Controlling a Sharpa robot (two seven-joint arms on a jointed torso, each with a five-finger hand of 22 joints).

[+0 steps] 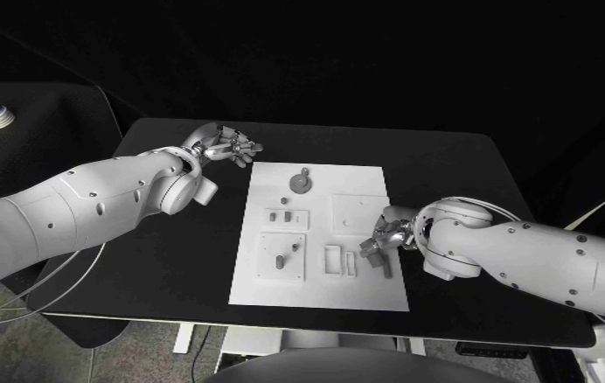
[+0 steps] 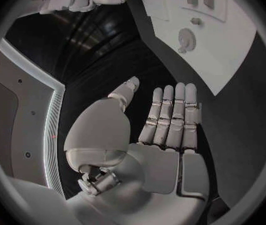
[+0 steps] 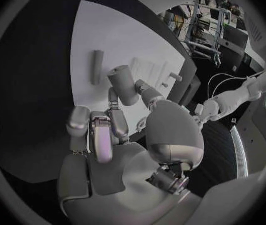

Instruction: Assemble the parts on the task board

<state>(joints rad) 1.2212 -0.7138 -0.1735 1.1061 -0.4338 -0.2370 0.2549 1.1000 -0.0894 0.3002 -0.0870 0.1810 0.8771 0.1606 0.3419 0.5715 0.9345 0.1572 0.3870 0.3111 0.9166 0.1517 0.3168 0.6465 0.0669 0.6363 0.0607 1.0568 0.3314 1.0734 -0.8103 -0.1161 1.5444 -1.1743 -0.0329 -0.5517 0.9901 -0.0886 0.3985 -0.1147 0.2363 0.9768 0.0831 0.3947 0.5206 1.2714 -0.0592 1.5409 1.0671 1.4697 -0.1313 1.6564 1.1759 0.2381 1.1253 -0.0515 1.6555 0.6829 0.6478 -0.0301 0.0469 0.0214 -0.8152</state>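
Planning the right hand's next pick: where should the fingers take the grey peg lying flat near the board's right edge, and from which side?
Likely at mid-length, coming from above. The peg is a short round rod lying flat on the board, its long sides free, so fingers closing across its width should hold it. The right hand hovers just beside it.

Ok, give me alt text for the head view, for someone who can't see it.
A white task board lies mid-table with small grey parts on it. The right hand is over its right edge, next to a grey peg lying there. The left hand hovers off the board's far-left corner, holding nothing.
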